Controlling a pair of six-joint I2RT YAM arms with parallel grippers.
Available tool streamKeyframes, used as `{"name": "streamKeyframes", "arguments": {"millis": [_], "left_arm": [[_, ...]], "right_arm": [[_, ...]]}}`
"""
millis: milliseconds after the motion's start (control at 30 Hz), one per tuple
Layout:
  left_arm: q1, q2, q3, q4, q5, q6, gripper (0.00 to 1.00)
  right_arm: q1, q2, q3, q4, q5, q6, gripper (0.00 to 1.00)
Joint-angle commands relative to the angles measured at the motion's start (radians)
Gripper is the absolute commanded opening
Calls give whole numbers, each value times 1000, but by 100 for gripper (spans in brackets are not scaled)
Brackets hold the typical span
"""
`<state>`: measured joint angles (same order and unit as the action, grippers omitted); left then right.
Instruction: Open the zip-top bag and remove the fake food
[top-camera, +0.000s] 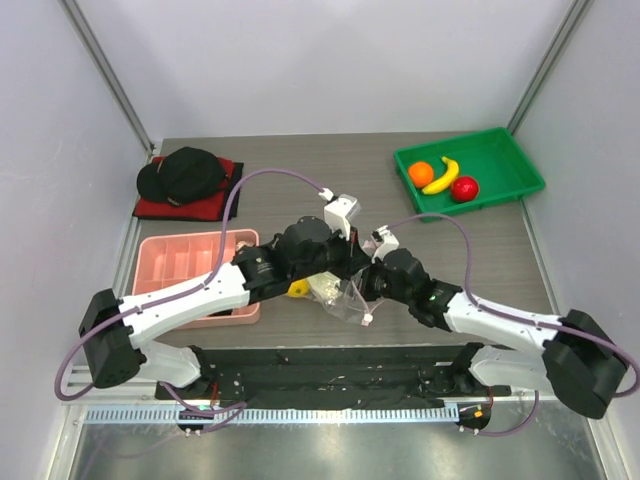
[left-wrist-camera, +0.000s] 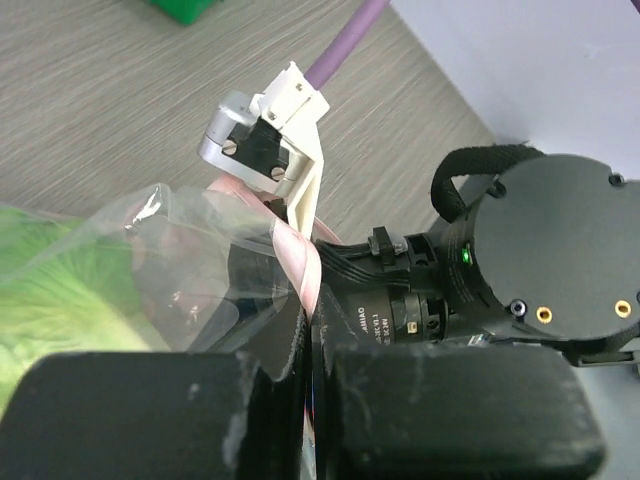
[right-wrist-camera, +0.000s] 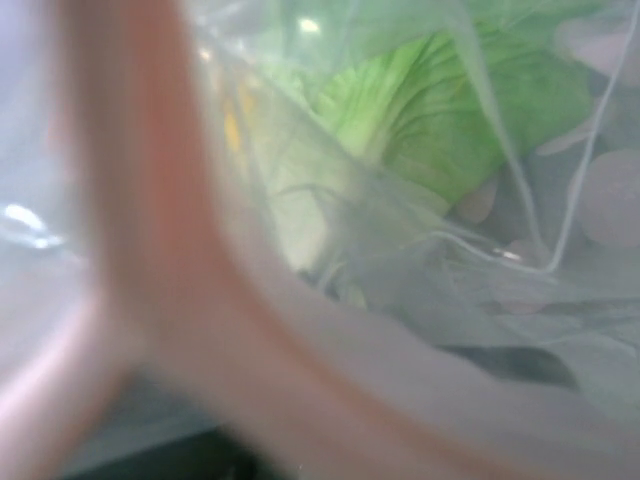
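Crinkly zip-top bag (right-wrist-camera: 420, 340) is crowding the right wrist lens, cabbage (right-wrist-camera: 450, 110) showing inside; left gripper (left-wrist-camera: 312, 400) and right gripper (top-camera: 372, 283) are both pinching its rim over the middle of the desk.

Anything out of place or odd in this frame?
One thing: a small yellow toy lemon lies beside the clear crinkly zip-top bag at mid-table, while the orange, banana and red fruit lie in the green plastic tray. Whether it is inside the bag I cannot tell. Nothing else stands out.
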<state>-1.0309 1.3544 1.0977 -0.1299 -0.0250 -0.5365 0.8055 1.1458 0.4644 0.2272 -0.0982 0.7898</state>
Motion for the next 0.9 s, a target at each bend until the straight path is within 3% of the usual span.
{"name": "streamKeyframes", "arguments": {"millis": [0, 200, 433, 567, 767, 867], "left_arm": [[26, -18, -36, -63, -108, 84, 0], [40, -3, -56, -34, -121, 60, 0], [42, 34, -53, 48, 0, -8, 0], [17, 57, -65, 160, 86, -79, 0], [-43, 95, -58, 151, 31, -75, 0], [-43, 75, -81, 133, -44, -54, 0]], "right_arm": [[-2, -173, 97, -302, 28, -34, 1], [0, -320, 108, -417, 92, -34, 1], [0, -288, 174, -428, 143, -32, 1], [0, -177, 278, -453, 204, -12, 2], [-5, -86, 448, -491, 239, 23, 1], [-6, -130, 500, -564, 241, 0, 2]]}}
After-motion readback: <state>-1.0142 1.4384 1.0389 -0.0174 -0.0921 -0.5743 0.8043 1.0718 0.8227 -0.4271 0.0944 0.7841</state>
